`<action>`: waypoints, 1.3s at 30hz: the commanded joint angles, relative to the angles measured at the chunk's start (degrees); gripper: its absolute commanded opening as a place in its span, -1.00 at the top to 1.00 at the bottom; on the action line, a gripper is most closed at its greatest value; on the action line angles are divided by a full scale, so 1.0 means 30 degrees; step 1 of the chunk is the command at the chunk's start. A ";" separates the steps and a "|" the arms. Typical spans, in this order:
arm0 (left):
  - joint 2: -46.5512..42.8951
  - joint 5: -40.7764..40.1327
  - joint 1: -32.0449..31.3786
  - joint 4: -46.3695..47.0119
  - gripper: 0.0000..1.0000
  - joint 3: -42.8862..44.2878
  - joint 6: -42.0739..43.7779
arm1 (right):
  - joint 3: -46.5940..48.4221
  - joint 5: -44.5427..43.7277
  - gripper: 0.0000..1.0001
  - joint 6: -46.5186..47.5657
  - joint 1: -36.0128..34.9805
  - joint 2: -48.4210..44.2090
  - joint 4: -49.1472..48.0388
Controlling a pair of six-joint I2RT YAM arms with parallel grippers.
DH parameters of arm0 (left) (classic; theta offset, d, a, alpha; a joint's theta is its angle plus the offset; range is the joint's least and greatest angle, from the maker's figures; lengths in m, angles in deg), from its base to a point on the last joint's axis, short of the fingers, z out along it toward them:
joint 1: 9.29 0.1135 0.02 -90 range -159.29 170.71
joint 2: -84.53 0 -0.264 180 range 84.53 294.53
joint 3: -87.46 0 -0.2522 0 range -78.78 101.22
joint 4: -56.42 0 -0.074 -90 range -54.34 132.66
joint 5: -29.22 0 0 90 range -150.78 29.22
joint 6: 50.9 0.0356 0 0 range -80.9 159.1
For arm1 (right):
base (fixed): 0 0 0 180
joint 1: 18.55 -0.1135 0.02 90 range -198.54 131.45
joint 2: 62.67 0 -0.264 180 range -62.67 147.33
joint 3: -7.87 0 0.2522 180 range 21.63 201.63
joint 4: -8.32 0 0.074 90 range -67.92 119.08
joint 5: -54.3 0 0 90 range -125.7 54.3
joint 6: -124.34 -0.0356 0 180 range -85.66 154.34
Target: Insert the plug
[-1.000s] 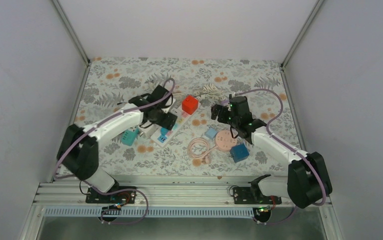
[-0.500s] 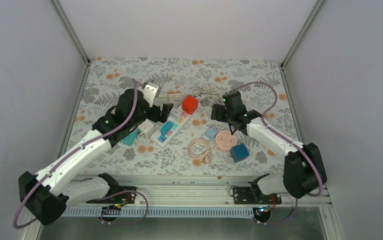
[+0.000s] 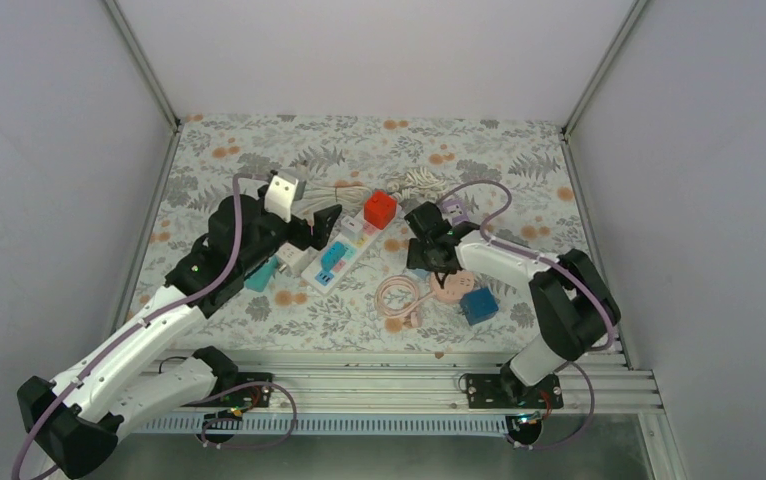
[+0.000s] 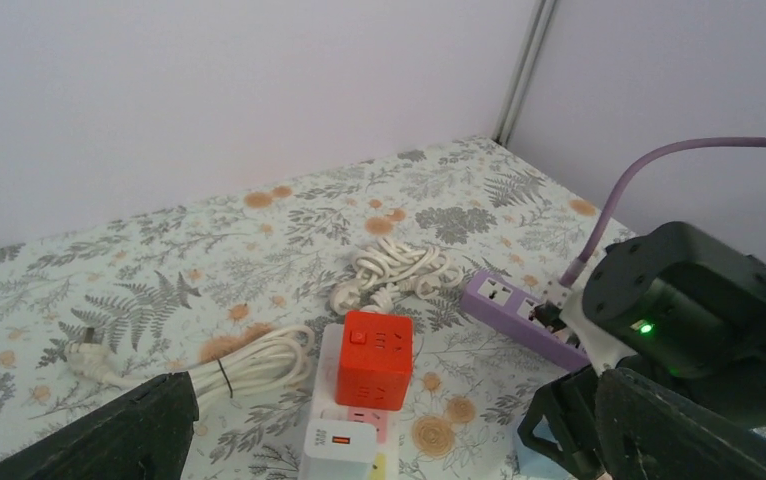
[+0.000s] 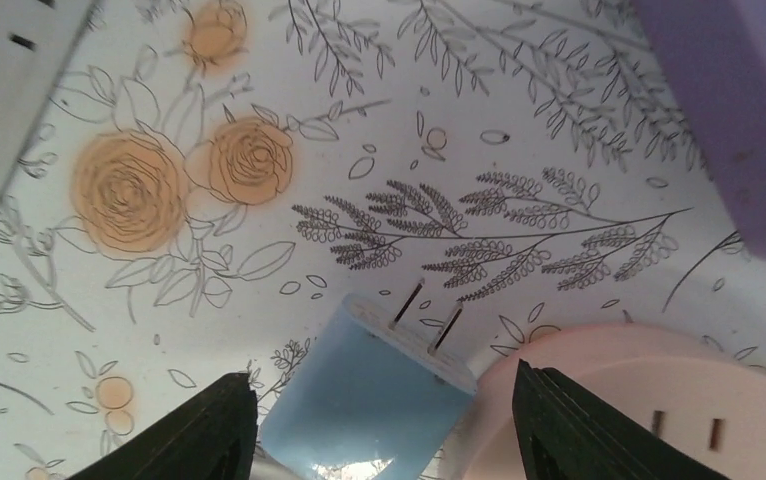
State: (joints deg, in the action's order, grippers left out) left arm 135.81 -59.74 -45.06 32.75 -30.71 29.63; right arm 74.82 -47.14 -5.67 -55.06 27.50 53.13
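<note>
A light blue plug with two metal prongs lies flat on the floral mat. My right gripper is open, low over it, with one finger on each side and not touching it. In the top view the right gripper hides most of that plug. The white power strip carries a red cube adapter and a white charger. My left gripper is open and empty, raised above the strip's left side.
A purple power strip lies behind the right gripper. A pink round socket touches the blue plug's right side. A blue cube, a pink cable coil, a teal plug and white cable bundles lie around.
My left arm has drawn back from the white strip and risen. My right gripper has moved left and down until its fingers straddle the light blue plug.
</note>
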 commanded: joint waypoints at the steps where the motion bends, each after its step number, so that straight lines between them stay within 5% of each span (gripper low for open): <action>1: -0.0040 0.0588 0.0028 0.0493 -0.97 -0.0150 0.0282 | 0.0769 -0.0336 -0.32 -0.1215 -0.0369 0.0993 0.0409; 18: 0.0677 0.0317 0.0028 0.0199 -0.97 0.0084 0.0375 | 0.1255 0.4220 -0.22 0.1911 -0.0846 0.1554 -0.2226; 26: 0.0929 0.0192 0.0028 0.0119 -0.97 0.0088 0.0294 | 0.1505 -0.1323 -0.40 -0.1889 -0.1680 0.0128 0.0790; 39: 0.1153 0.0042 0.0028 0.0001 -0.97 0.0088 0.0251 | 0.1191 0.0734 -0.30 -0.3145 -0.1982 0.2472 -0.0812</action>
State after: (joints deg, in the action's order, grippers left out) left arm 139.22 -59.09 -45.06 32.66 -30.73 30.06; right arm 78.16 -46.09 -13.75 -60.52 32.53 53.66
